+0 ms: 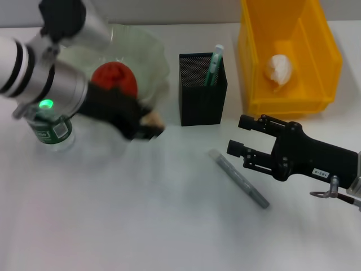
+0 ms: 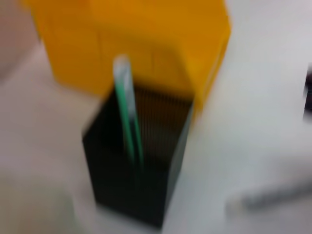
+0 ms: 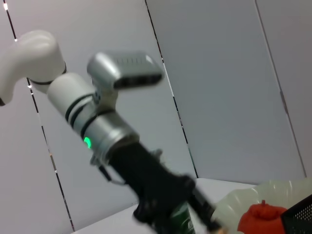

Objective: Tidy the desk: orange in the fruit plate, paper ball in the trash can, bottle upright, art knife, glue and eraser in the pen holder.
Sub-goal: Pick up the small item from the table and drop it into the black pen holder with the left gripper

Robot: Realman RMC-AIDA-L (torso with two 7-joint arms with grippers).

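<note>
1. Your left gripper (image 1: 148, 129) sits just left of the black mesh pen holder (image 1: 202, 88), in front of the pale scalloped fruit plate (image 1: 148, 53). Something small and tan shows at its fingertips, but motion blur hides what it is, and the jaws are closed on it.
2. The red-orange round fruit (image 1: 115, 78) already lies in the fruit plate, partly behind the left arm.
3. A green-and-white stick (image 1: 214, 65) stands upright in the pen holder.
4. The grey art knife (image 1: 239, 178) lies flat on the white desk (image 1: 141, 220), in front of the pen holder.
5. Your right gripper (image 1: 236, 135) hovers just right of the knife, fingers spread apart and holding nothing.
6. The crumpled white paper ball (image 1: 278, 69) rests inside the yellow plastic bin (image 1: 287, 53).
7. The green-labelled clear bottle (image 1: 52, 131) stands upright under the left arm.
</note>
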